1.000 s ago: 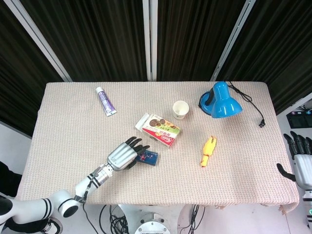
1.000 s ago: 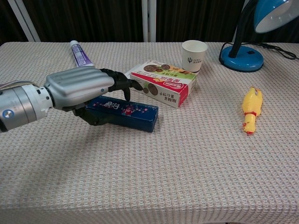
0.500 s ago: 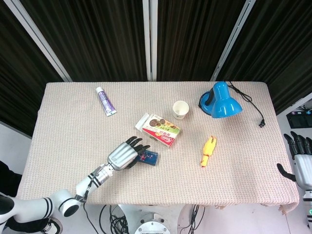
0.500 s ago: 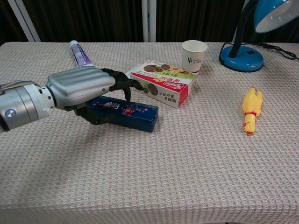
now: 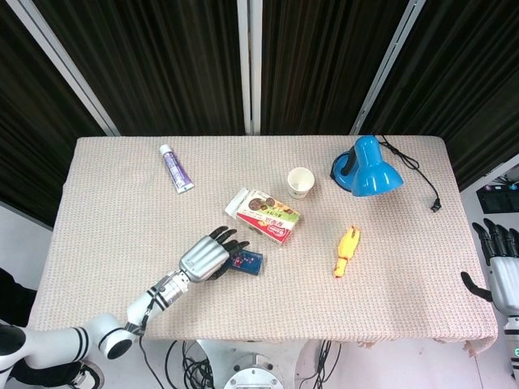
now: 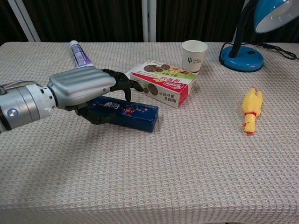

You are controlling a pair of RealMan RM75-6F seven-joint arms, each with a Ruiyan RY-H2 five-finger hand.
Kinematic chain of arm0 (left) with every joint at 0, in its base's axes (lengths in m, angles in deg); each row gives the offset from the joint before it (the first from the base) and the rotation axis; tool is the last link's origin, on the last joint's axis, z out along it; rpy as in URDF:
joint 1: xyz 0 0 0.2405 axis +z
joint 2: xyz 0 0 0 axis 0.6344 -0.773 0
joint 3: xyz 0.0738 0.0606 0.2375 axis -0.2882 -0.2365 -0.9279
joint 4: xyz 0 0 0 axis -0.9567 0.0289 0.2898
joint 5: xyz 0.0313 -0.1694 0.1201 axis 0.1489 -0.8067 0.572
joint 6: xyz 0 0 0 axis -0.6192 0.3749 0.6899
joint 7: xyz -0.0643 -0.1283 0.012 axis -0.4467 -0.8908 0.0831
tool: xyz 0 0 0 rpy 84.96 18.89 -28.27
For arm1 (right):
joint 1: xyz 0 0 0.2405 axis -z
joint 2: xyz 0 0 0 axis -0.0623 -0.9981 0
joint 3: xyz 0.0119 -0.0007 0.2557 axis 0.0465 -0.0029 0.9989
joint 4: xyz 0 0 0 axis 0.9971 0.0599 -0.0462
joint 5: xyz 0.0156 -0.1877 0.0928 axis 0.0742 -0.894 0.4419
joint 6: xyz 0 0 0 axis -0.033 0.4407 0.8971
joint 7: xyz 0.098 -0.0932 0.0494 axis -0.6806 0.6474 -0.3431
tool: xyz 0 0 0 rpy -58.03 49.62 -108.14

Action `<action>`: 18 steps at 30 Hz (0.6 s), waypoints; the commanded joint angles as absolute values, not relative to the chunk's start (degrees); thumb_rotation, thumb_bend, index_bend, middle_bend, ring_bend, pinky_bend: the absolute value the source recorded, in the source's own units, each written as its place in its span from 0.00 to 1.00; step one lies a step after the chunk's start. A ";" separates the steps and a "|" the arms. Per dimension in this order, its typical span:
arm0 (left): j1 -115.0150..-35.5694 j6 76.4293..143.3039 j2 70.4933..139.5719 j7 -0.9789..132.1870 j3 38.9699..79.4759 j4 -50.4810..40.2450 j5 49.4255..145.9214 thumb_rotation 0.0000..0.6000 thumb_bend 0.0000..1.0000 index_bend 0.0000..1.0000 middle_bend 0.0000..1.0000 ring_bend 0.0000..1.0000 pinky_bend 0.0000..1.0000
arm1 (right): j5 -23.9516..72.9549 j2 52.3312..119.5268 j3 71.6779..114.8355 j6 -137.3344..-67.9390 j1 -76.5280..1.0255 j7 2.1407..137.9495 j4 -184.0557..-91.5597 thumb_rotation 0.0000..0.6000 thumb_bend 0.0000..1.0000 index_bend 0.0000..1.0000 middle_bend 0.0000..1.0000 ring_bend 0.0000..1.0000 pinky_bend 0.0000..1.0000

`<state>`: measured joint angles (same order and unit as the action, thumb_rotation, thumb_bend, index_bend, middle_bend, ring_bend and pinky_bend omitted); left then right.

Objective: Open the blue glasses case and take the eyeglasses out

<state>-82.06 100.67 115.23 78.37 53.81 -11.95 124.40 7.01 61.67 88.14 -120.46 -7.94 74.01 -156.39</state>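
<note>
My left hand (image 6: 86, 88) arches over the left end of the blue glasses case (image 6: 125, 113), dark fingers (image 6: 122, 82) curled down along its far edge and the thumb tucked under its near side, so the case is grasped from above. The case lies closed and flat on the surface (image 6: 187, 158), just in front of the biscuit box (image 6: 164, 82) and apart from it. Relative to that box, the paper cup (image 6: 194, 55) stands just behind and right, the blue desk lamp (image 5: 366, 166) farther right, the yellow rubber chicken (image 6: 251, 109) to the right in front, and the toothpaste tube (image 6: 80, 54) behind left. My right hand (image 5: 500, 259) hangs beyond the surface's right edge, fingers extended and apart, holding nothing.
</note>
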 commanded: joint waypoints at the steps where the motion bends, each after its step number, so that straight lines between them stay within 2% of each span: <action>1: -82.09 100.96 115.37 77.80 53.89 -11.81 124.37 1.00 0.46 0.16 0.39 0.10 0.13 | 6.94 61.72 88.11 -120.41 -7.98 74.02 -156.35 1.00 0.21 0.00 0.00 0.00 0.00; 14: -82.31 98.99 114.96 75.21 55.20 -14.00 119.95 1.00 0.56 0.23 0.52 0.16 0.14 | 6.93 61.93 88.16 -120.44 -8.01 73.79 -156.02 1.00 0.21 0.00 0.00 0.00 0.00; 18: -82.79 97.70 114.59 76.19 56.09 -15.06 117.61 1.00 0.58 0.27 0.58 0.20 0.14 | 6.80 62.01 88.14 -120.53 -7.99 73.75 -155.91 1.00 0.21 0.00 0.00 0.00 0.00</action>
<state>-82.58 98.09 114.75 75.72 55.73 -14.66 118.21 6.81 62.01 88.14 -120.53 -7.99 73.75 -155.91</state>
